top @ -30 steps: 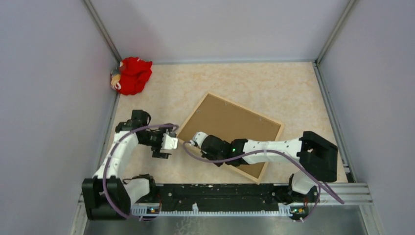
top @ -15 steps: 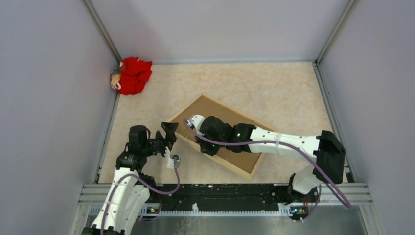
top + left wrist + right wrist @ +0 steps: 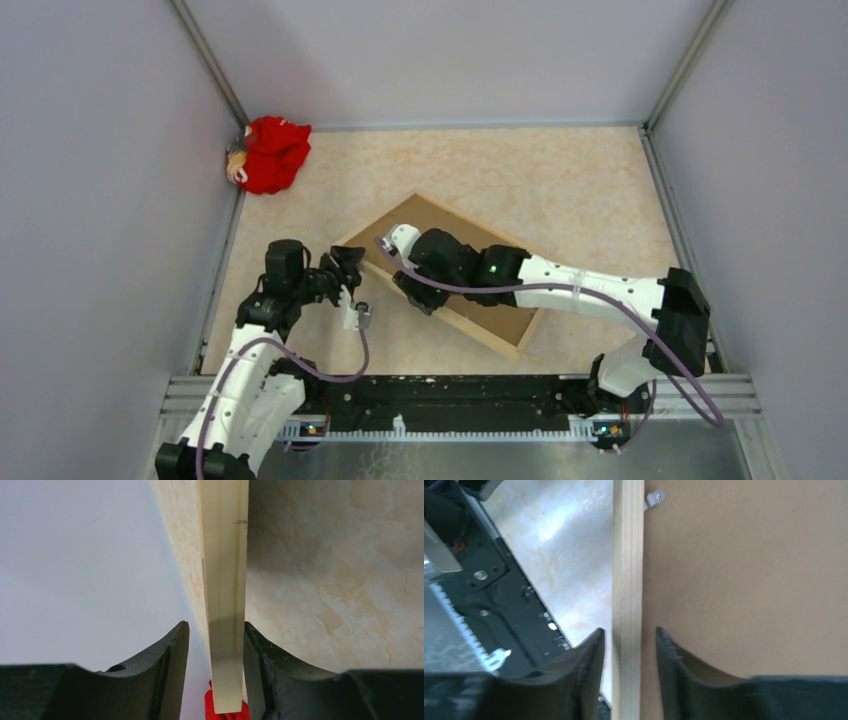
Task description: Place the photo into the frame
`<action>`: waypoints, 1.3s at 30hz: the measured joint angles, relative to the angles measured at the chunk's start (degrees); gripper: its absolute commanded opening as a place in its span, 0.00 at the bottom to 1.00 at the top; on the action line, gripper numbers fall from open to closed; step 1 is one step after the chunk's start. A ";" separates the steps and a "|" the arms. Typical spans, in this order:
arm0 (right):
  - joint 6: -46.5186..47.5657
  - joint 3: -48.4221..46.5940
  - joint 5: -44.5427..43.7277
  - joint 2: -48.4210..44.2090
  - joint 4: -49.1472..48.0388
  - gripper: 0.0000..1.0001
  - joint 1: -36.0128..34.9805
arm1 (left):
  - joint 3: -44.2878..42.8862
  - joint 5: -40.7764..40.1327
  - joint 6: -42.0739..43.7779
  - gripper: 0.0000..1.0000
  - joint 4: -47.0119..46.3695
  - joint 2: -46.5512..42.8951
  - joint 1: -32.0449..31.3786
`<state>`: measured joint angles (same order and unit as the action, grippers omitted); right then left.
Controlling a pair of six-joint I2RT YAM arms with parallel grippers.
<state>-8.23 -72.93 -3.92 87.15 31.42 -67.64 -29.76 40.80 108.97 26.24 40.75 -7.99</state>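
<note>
The frame [image 3: 487, 336], light wood with its brown backing board [image 3: 432, 226] facing up, stands tilted over the middle of the table. My left gripper [image 3: 350, 266] is at its left corner. In the left wrist view the wooden rail [image 3: 225, 580] runs between the open jaws of the left gripper [image 3: 216, 630], touching the right finger with a gap at the left one. My right gripper [image 3: 415, 297] straddles the near long rail [image 3: 628, 580]. The right gripper [image 3: 629, 635] is open, with a gap on both sides. The photo is out of view.
A red cloth bundle [image 3: 272, 152] lies in the far left corner against the wall. A small metal clip [image 3: 654, 498] sits on the backing board [image 3: 744, 570] beside the rail. Grey walls close in both sides and the back. The black base rail [image 3: 450, 400] runs along the near edge.
The frame has swung left and tipped up, looking narrower from above. My left arm has come in to the frame's left corner. The right jaws have opened off the rail.
</note>
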 measured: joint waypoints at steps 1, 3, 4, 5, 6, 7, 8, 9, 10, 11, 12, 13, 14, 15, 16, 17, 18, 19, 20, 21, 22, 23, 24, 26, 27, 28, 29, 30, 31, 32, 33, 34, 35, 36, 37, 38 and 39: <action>0.22 -0.28 -0.61 -0.22 -0.02 0.59 0.02 | -0.61 0.00 -0.48 0.48 0.39 0.22 -0.04; 2.12 -0.52 -2.38 -1.55 -0.48 0.70 0.17 | -2.71 0.04 -1.79 0.46 2.12 1.22 -0.20; 3.08 -0.52 -2.93 -2.62 -0.55 0.73 0.22 | -3.87 0.02 -2.56 0.46 3.15 1.92 -0.31; 4.20 -0.52 -3.41 -3.87 -0.57 0.76 0.26 | -5.18 0.04 -3.28 0.45 4.39 2.78 -0.33; 5.49 -0.52 -3.98 -5.31 -0.59 0.78 0.07 | -6.80 0.07 -4.24 0.45 5.70 3.80 -0.37; 6.91 -0.52 -4.92 -6.75 -0.61 0.79 -0.31 | -8.37 0.09 -5.07 0.44 7.02 4.87 -0.37; 8.35 -0.52 -5.92 -7.96 -0.61 0.80 -0.76 | -10.14 0.11 -5.75 0.44 8.41 5.99 -0.37; 9.97 -0.52 -7.13 -8.94 -0.57 0.81 -1.44 | -12.04 0.24 -6.49 0.44 9.75 7.21 -0.37; 11.39 -0.52 -8.24 -9.57 -0.55 0.82 -2.27 | -13.40 0.31 -7.06 0.44 10.69 8.02 -0.37; 13.05 -0.52 -9.51 -10.01 -0.50 0.83 -3.43 | -14.99 0.44 -7.69 0.44 11.91 8.98 -0.37; 14.53 -0.52 -10.49 -10.12 -0.39 0.84 -4.50 | -15.93 0.52 -8.13 0.44 12.55 9.55 -0.39; 16.13 -0.52 -11.69 -10.05 -0.11 0.86 -5.62 | -16.94 0.52 -8.66 0.45 13.46 10.14 -0.44; 17.42 -0.46 -12.50 -9.86 0.26 0.87 -6.32 | -17.38 0.48 -8.92 0.46 14.01 10.34 -0.44; 18.47 -0.11 -13.05 -9.77 0.44 0.87 -6.86 | -17.79 0.48 -9.29 0.46 14.67 10.43 -0.44; 19.30 0.26 -13.53 -9.73 0.79 0.87 -7.06 | -18.03 0.48 -9.66 0.47 15.30 10.43 -0.44; 20.24 0.87 -14.23 -9.73 1.07 0.87 -7.17 | -18.12 0.48 -9.90 0.47 15.69 10.43 -0.44; 21.07 1.55 -14.99 -9.70 1.29 0.87 -7.21 | -18.16 0.48 -10.10 0.48 16.09 10.43 -0.44; 21.57 2.10 -15.58 -9.64 1.31 0.87 -7.26 | -18.16 0.48 -10.23 0.48 16.46 10.47 -0.44; 22.21 2.56 -16.09 -9.40 1.55 0.87 -7.26 | -18.21 0.46 -10.36 0.48 16.92 10.54 -0.44; 22.71 2.89 -16.63 -9.01 1.66 0.87 -7.30 | -18.21 0.46 -10.54 0.48 17.42 10.64 -0.44; 23.12 2.95 -17.16 -8.48 1.86 0.87 -7.41 | -18.25 0.46 -10.73 0.47 17.75 10.78 -0.46; 23.52 2.99 -17.81 -7.80 1.99 0.87 -7.69 | -18.29 0.46 -10.91 0.47 18.01 10.91 -0.48; 23.89 3.06 -18.62 -7.02 2.12 0.87 -8.11 | -18.36 0.46 -11.10 0.47 18.25 11.08 -0.48; 24.63 3.10 -19.61 -5.57 2.51 0.86 -9.07 | -18.60 0.46 -11.56 0.45 18.62 11.37 -0.52; 24.85 3.10 -20.39 -4.63 2.58 0.85 -9.75 | -18.71 0.44 -11.65 0.44 18.73 11.41 -0.52; 25.11 3.17 -21.00 -3.82 2.56 0.83 -10.27 | -18.86 0.46 -11.85 0.43 18.82 11.43 -0.55; 25.27 3.26 -22.18 -2.91 2.54 0.81 -10.91 | -18.95 0.44 -12.02 0.43 18.82 11.43 -0.55; 25.46 3.56 -23.37 -2.08 2.34 0.77 -11.47 | -19.02 0.46 -12.22 0.43 18.80 11.43 -0.57; 25.64 4.02 -25.11 -1.25 2.12 0.73 -12.15 | -19.06 0.55 -12.31 0.42 18.73 11.45 -0.59; 25.79 4.48 -26.47 -0.68 1.90 0.69 -12.55 | -19.12 0.57 -12.48 0.42 18.49 11.43 -0.61; 26.01 5.35 -28.37 -0.07 1.22 0.64 -13.03 | -19.23 0.61 -12.70 0.42 18.08 11.43 -0.68; 25.75 6.58 -28.87 0.50 0.33 0.59 -13.40 | -19.28 0.79 -12.92 0.43 17.44 11.37 -0.70; 26.32 7.91 -30.93 0.94 -0.44 0.54 -13.84 | -19.30 0.90 -13.07 0.43 17.09 11.37 -0.70; 26.91 9.27 -32.76 1.03 -1.11 0.51 -14.34 | -19.30 0.96 -13.14 0.43 16.85 11.37 -0.70; 27.69 10.40 -34.99 1.01 -2.05 0.49 -14.56 | -19.30 0.96 -13.27 0.42 16.68 11.37 -0.70; 28.33 11.19 -37.29 0.98 -3.37 0.49 -14.64 | -19.30 0.98 -13.44 0.42 16.50 11.37 -0.70; 28.87 11.78 -38.88 0.98 -4.55 0.53 -14.67 | -19.30 1.01 -13.73 0.42 16.22 11.37 -0.70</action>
<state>20.64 -61.14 -42.81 88.14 26.87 -82.30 -49.06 41.80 95.24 42.46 52.12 -8.69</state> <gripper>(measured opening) 0.507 0.427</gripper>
